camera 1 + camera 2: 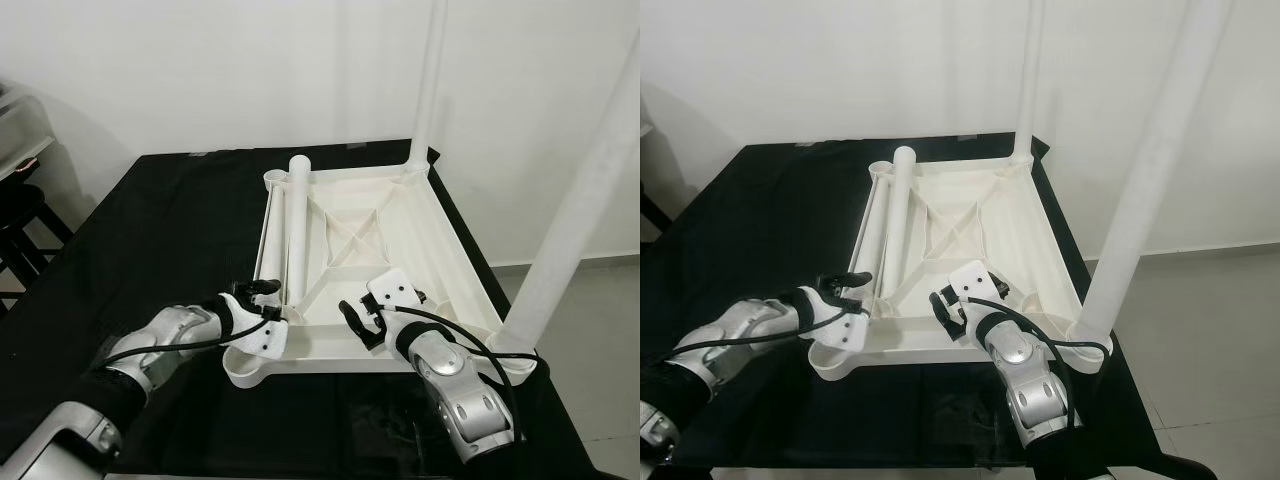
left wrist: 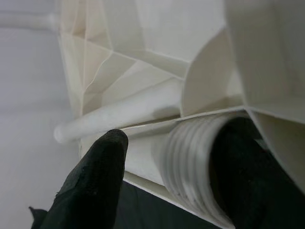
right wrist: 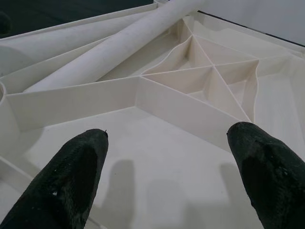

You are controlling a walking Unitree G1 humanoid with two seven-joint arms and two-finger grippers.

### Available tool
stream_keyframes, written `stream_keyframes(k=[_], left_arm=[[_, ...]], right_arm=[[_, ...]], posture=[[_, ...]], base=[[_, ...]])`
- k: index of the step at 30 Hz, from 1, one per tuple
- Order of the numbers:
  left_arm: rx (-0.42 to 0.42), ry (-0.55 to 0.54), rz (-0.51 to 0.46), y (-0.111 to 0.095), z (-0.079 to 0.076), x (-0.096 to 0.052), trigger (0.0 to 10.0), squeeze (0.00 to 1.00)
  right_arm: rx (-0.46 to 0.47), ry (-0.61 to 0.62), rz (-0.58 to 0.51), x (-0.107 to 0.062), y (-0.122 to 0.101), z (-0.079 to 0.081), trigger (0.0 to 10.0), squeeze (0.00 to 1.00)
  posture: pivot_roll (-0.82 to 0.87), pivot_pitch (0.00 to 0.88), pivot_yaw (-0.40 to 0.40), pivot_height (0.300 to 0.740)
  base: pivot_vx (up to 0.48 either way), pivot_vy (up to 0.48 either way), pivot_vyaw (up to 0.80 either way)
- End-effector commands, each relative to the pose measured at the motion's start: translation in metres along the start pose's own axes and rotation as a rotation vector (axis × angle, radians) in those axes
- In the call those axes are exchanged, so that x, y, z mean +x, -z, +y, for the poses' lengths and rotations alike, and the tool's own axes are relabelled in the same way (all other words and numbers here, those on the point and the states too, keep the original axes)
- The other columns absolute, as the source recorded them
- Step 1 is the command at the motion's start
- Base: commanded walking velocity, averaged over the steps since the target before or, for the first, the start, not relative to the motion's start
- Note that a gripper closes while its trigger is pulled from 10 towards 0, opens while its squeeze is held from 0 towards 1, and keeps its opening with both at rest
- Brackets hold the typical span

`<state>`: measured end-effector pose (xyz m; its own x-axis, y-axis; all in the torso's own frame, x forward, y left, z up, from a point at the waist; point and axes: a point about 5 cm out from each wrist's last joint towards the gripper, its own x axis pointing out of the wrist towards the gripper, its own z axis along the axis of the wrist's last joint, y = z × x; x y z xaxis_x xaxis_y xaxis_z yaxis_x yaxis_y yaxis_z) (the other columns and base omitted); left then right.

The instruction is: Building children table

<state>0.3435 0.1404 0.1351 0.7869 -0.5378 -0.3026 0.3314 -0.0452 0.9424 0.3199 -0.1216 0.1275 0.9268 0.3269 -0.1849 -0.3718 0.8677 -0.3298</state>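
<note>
While no writing is legible | right tool (image 3: 167, 157) spread wide over tabletop (image 1: 440, 240) | left tool (image 1: 262, 296) state unclear

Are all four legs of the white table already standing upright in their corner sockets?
No: two legs stand upright on the right side of the upturned tabletop, while two other legs lie flat inside it.

I've got a black work table (image 1: 150, 220) filling most of the view, its surface dark and matt. Behind it runs a plain white wall (image 1: 220, 70). Off to my far left sits a black stool (image 1: 22, 215), and grey floor tiles (image 1: 600, 360) show on the right.
</note>
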Motion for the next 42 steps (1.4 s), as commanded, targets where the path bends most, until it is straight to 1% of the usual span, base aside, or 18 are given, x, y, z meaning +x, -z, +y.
stream_keyframes(k=[1,3,4,18,22,24,26,27,28,31,33,34,37,38,39,40,41,42], left_arm=[[-0.06,-0.06,0.072,0.009,0.002,-0.002,10.0,0.0],[-0.06,-0.06,0.072,0.009,0.002,-0.002,10.0,0.0],[-0.1,-0.092,0.088,0.009,0.001,-0.001,0.0,0.0],[-0.233,-0.344,0.264,0.017,0.015,-0.008,0.0,0.0],[-0.246,-0.446,0.29,0.021,0.031,-0.016,0.0,0.0],[-0.241,-0.54,0.309,0.025,0.047,-0.023,0.0,0.0],[-0.241,-0.54,0.309,0.025,0.047,-0.023,0.0,0.0],[-0.254,-0.644,0.321,0.03,0.067,-0.034,0.0,0.0],[-0.257,-0.683,0.324,0.032,0.074,-0.039,0.0,0.0],[-0.27,-0.734,0.326,0.034,0.084,-0.046,0.0,0.0],[-0.321,-0.836,0.313,0.04,0.104,-0.063,0.0,0.0],[-0.396,-0.885,0.282,0.044,0.114,-0.073,0.0,0.0],[-0.412,-0.889,0.275,0.044,0.114,-0.074,0.0,0.0],[-0.475,-0.879,0.211,0.042,0.116,-0.075,0.0,0.0],[-0.475,-0.879,0.211,0.042,0.116,-0.075,0.0,0.0],[-0.642,-0.86,0.083,0.035,0.116,-0.074,0.0,0.0],[-0.642,-0.86,0.083,0.035,0.116,-0.074,0.0,0.0],[-0.849,-0.858,-0.055,0.031,0.117,-0.076,0.0,0.0]], right_arm=[[0.011,-0.014,0.05,0.0,0.009,0.005,10.0,0.0],[0.011,-0.014,0.05,0.0,0.009,0.005,10.0,0.0],[0.012,-0.014,0.049,0.0,0.009,0.005,10.0,0.0],[0.015,-0.01,0.048,0.0,0.009,0.005,10.0,0.0],[0.013,-0.009,0.046,0.001,0.008,0.005,10.0,0.0],[0.012,-0.007,0.041,0.001,0.008,0.006,10.0,0.0],[0.012,-0.007,0.041,0.001,0.008,0.006,10.0,0.0],[0.028,-0.009,0.006,0.001,0.003,0.005,10.0,0.0],[0.036,-0.011,-0.011,0.001,0.0,0.005,10.0,0.0],[0.051,-0.019,-0.035,0.001,-0.003,0.006,10.0,0.0],[0.111,-0.063,-0.11,0.0,-0.016,0.007,10.0,0.0],[0.178,-0.099,-0.172,-0.001,-0.026,0.007,10.0,0.0],[0.19,-0.104,-0.181,-0.002,-0.027,0.007,10.0,0.0],[0.248,-0.123,-0.206,-0.002,-0.032,0.006,10.0,0.0],[0.248,-0.123,-0.206,-0.002,-0.032,0.006,10.0,0.0],[0.363,-0.173,-0.258,-0.004,-0.042,0.006,10.0,0.0],[0.363,-0.173,-0.258,-0.004,-0.042,0.006,10.0,0.0],[0.505,-0.255,-0.334,-0.008,-0.055,0.005,10.0,0.0]], posture=[[-0.07,0.08,0.053,0.74],[-0.07,0.08,0.053,0.74],[-0.07,0.08,0.053,0.74],[-0.07,0.077,0.053,0.74],[-0.07,0.075,0.054,0.74],[-0.07,0.074,0.054,0.74],[-0.07,0.074,0.054,0.74],[-0.07,0.066,0.048,0.74],[-0.07,0.066,0.048,0.74],[-0.07,0.062,0.046,0.74],[-0.07,0.055,0.043,0.74],[-0.07,0.054,0.043,0.74],[-0.07,0.054,0.043,0.74],[-0.07,0.048,0.042,0.74],[-0.07,0.048,0.042,0.74],[-0.07,0.044,0.04,0.74],[-0.07,0.044,0.04,0.74],[-0.07,0.041,0.039,0.74]], base=[[0.0,0.0,0.0],[0.0,0.0,0.0],[0.0,0.0,0.0],[0.0,0.0,0.0],[0.0,0.0,0.0],[0.0,0.0,0.0],[0.0,0.0,0.0],[0.0,0.0,0.0],[0.0,0.0,0.0],[0.0,0.0,0.0],[0.0,0.0,0.0],[0.0,0.0,0.0],[0.0,0.0,0.0],[0.0,0.0,0.0],[0.0,0.0,0.0],[0.0,0.0,0.0],[0.0,0.0,0.0],[0.0,0.0,0.0]])
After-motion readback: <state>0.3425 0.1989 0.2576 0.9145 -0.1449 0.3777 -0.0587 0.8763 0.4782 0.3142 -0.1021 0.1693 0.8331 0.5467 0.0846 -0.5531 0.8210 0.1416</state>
